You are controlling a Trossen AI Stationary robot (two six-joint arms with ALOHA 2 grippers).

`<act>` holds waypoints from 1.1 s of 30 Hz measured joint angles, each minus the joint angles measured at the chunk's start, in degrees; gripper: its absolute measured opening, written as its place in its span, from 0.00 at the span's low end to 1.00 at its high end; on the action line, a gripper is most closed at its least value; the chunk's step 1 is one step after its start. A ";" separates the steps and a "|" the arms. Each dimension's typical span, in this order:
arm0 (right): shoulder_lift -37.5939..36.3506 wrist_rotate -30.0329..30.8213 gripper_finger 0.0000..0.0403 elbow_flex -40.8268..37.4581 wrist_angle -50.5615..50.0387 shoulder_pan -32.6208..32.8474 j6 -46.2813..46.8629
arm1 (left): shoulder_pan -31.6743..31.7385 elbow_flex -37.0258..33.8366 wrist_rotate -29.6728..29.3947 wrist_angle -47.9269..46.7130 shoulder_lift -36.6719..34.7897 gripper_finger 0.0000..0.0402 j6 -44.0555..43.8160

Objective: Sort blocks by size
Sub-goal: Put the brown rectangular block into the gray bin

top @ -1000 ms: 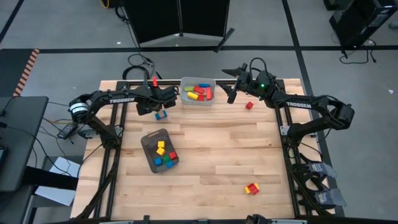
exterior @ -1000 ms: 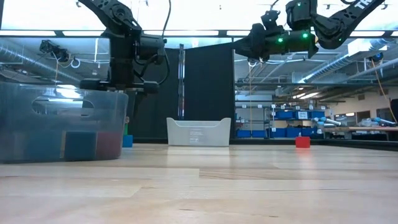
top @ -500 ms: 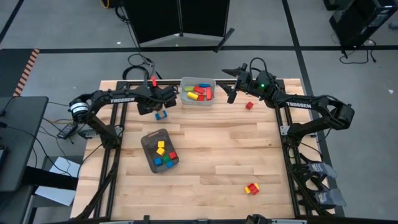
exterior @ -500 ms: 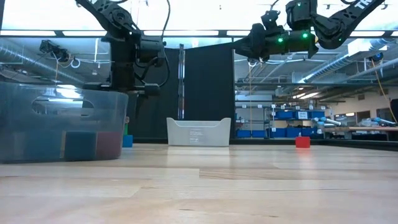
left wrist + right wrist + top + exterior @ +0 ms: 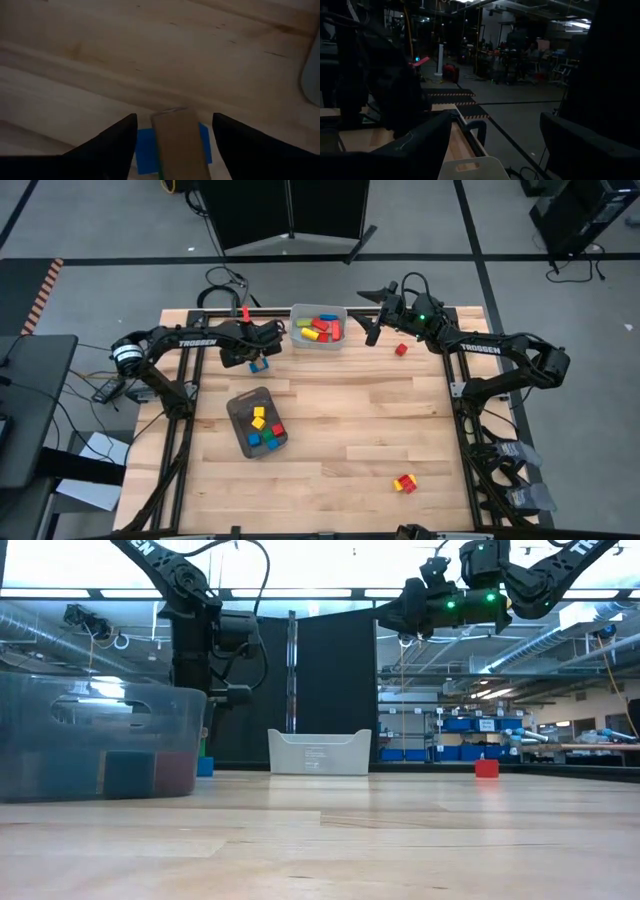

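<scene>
A blue block (image 5: 142, 150) lies on the table near the far left, with a plain wood bar (image 5: 177, 140) on top of it. It also shows in the high view (image 5: 260, 366). My left gripper (image 5: 174, 120) is open right above them, one finger on either side and apart from both. My right gripper (image 5: 372, 322) is open and empty, held high right of the light bin (image 5: 320, 327), which holds red, yellow and green blocks. The dark tray (image 5: 238, 408) holds yellow, red, blue and green cubes.
A red cube (image 5: 401, 350) lies at the far right, under my right arm. A red and yellow pair of blocks (image 5: 405, 483) lies near the front right. The table's middle is bare wood (image 5: 350, 420). In the low view the tray's wall (image 5: 90, 735) stands close at the left.
My left gripper has gone down and a little toward the table's near edge, closing over the blue block and wood bar until its fingers stand on either side of them. The blocks have not moved.
</scene>
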 joint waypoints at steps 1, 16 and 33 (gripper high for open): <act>0.00 0.00 0.79 0.00 0.00 0.00 -0.02 | 0.00 -0.05 -0.01 0.08 0.00 0.65 0.00; 0.02 0.00 0.79 0.00 0.00 0.00 -0.04 | -0.02 -0.03 -0.61 0.94 -0.02 0.45 0.01; 0.02 0.00 0.79 0.02 -0.02 0.00 -0.04 | -0.02 0.02 -0.66 1.85 -0.02 0.37 0.04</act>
